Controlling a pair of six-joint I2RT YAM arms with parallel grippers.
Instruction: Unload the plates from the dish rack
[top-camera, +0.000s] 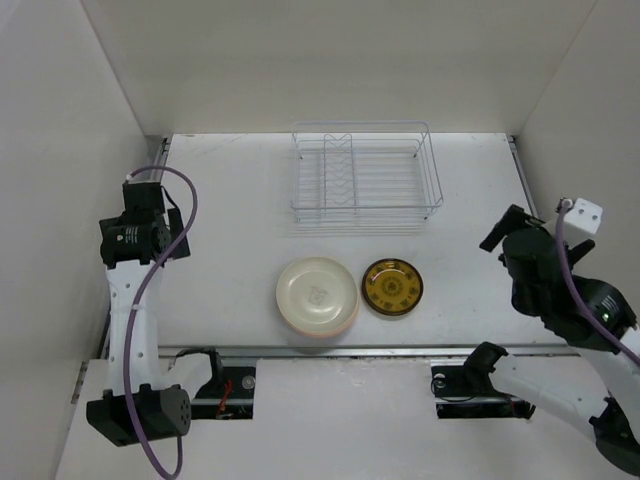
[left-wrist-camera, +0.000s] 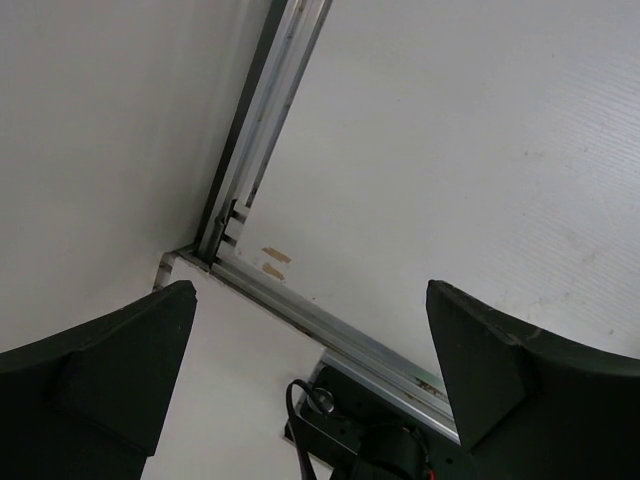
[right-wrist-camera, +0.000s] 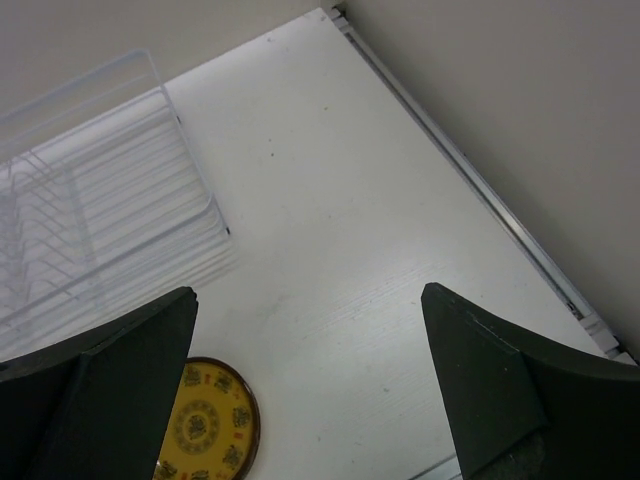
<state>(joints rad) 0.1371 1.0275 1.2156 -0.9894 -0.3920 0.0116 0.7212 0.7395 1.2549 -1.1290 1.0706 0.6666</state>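
The wire dish rack (top-camera: 365, 178) stands at the back middle of the table with no plate showing in its slots; its corner also appears in the right wrist view (right-wrist-camera: 100, 230). In front of it a cream plate (top-camera: 317, 293) lies flat on top of a stack, and a pinkish rim shows beneath it. Just right of the stack, the small amber patterned plate (top-camera: 392, 286) (right-wrist-camera: 205, 425) lies flat on the table. My left gripper (top-camera: 143, 205) (left-wrist-camera: 310, 290) hangs open at the far left, over the table's near left corner. My right gripper (top-camera: 505, 232) (right-wrist-camera: 310, 295) is open at the right, holding nothing.
White walls close in the table on the left, back and right. A metal rail (top-camera: 350, 351) runs along the near edge, with both arm bases just on its near side. The left arm's purple cable (top-camera: 150, 290) loops beside the arm.
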